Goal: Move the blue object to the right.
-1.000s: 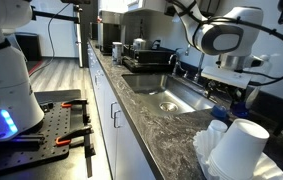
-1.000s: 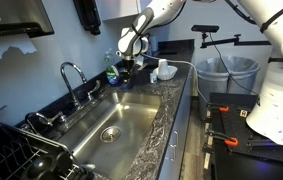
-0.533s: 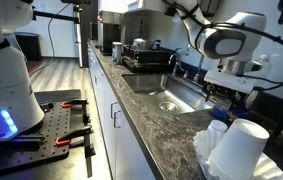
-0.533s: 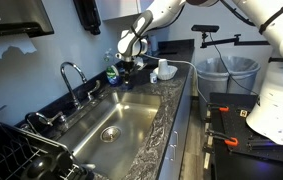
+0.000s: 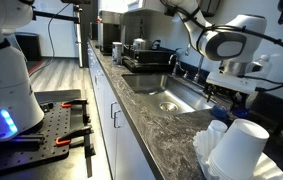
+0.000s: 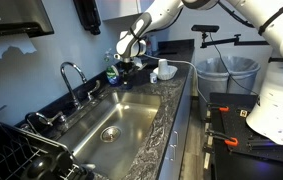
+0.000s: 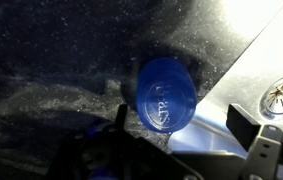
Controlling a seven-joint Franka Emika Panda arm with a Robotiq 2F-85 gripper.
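Gripper [image 6: 128,66] low over counter [image 7: 51,60] at far end of sink [image 6: 141,105]. Jaws look well apart in wrist view, nothing held, though fingers [image 7: 243,123] dark and blurred. Blue object [image 7: 166,95] sits on counter under gripper, between fingers, apparently untouched, just beside sink corner. Drain [image 7: 281,95] to its right in wrist view. White cups [image 6: 163,70] near, right of gripper in an exterior view. Faucet [image 6: 71,75] further left, at sink's back edge.

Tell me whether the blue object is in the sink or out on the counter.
Out: the wrist view shows the blue object on the dark speckled counter, beside the steel sink edge.
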